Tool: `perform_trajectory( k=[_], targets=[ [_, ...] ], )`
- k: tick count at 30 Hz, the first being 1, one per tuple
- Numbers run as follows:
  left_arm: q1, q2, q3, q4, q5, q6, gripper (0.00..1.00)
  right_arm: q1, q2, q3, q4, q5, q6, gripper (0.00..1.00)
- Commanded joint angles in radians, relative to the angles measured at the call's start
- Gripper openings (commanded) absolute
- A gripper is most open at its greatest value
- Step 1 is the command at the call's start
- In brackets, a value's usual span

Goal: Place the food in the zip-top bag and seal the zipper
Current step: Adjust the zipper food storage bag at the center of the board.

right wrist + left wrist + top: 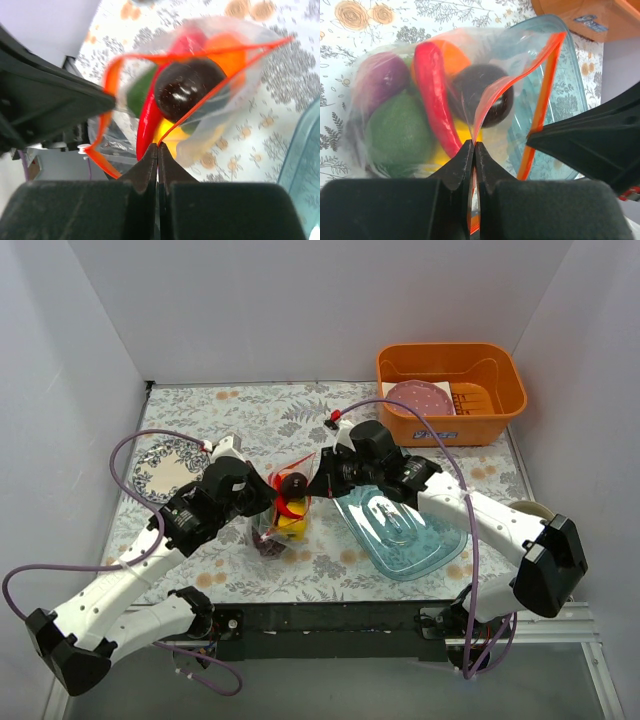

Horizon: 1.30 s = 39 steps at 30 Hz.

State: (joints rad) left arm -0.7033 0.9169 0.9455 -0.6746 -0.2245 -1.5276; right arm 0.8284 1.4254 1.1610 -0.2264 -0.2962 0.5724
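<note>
The zip-top bag point(283, 520) hangs between my two grippers above the floral table. The food sits inside it: a red chilli point(435, 90), a dark plum point(485, 95), a green lime point(397, 130), a purple onion point(382, 80) and an orange point(452, 57). Its mouth gapes, the two halves of the zipper point(542, 95) standing apart. My left gripper point(474, 145) is shut on one side of the bag's rim. My right gripper point(158, 146) is shut on the opposite zipper strip point(112, 77). From above, the left gripper point(268, 498) and right gripper point(318, 485) flank the bag.
A clear blue tray point(410, 535) lies just right of the bag, under the right arm. An orange bin point(470, 428) at the back right holds a pink dotted disc point(420, 398). A patterned plate point(165, 470) lies at the left. White walls enclose the table.
</note>
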Motion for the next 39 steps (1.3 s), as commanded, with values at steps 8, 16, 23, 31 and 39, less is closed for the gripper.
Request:
perform_trajectory(
  k=[8, 16, 23, 31, 39],
  targets=[
    [0.001, -0.027, 0.2, -0.129, -0.114, -0.002, 0.04, -0.034, -0.014, 0.141, 0.153, -0.087, 0.012, 0.01],
    [0.001, 0.02, 0.383, -0.241, -0.224, 0.079, 0.12, -0.089, 0.041, 0.161, 0.315, -0.267, 0.116, 0.01],
    [0.004, 0.174, 0.383, -0.26, -0.043, 0.063, 0.0, -0.097, 0.17, 0.233, 0.201, -0.343, 0.113, 0.01],
    [0.007, 0.076, 0.328, -0.269, -0.137, 0.044, 0.55, -0.098, 0.132, 0.12, 0.21, -0.285, 0.113, 0.01],
    [0.008, 0.063, 0.283, -0.28, -0.195, 0.053, 0.73, -0.097, 0.121, 0.135, 0.18, -0.284, 0.095, 0.01]
  ],
)
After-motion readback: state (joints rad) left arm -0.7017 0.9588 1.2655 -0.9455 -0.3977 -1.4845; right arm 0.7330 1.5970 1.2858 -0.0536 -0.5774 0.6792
